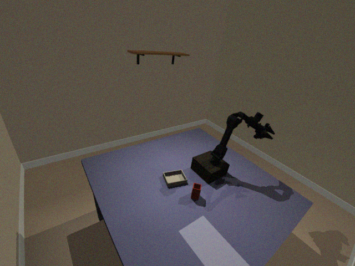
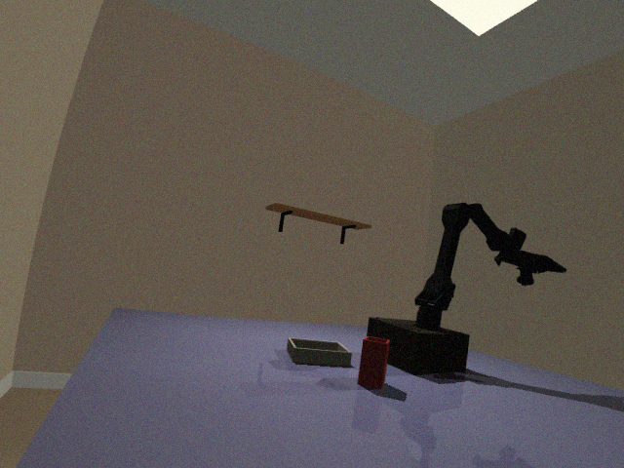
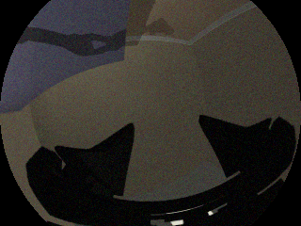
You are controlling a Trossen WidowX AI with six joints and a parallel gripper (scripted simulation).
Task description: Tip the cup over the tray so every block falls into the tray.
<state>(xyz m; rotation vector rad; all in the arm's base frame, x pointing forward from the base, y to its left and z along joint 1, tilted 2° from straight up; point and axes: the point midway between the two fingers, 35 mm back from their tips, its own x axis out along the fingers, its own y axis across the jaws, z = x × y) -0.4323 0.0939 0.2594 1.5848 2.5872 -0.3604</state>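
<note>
The red cup (image 1: 196, 192) (image 2: 373, 363) stands upright on the blue surface (image 1: 137, 160) (image 2: 201, 403), its open mouth facing up, which is what keeps any blocks in it from spilling. The inside of the cup is dark and small in these views, so the blocks are probably down in there, but I cannot make them out. Just beside the cup, to its left and a little farther off, sits the shallow tray (image 1: 168, 183) (image 2: 322, 358), flat with its open side up and its low walls ready to stop blocks from rolling away. With the two so near each other, the carry should be short.

The hand (image 1: 273, 136) (image 2: 564, 270) (image 3: 168, 122) is open, its fingers spread wide with nothing between them. It hangs high on the right, well apart from the cup and pointing away from it, over to the right of the dark base box (image 1: 200, 168) (image 2: 438, 352). The job has yet to begin in earnest: the cup is not gripped. The next move calls for the arm to swing round to the left and come down with a finger on either side of the cup, keeping it level. The cup is tall and narrow, so a sideways knock could topple it and scatter the blocks.
</note>
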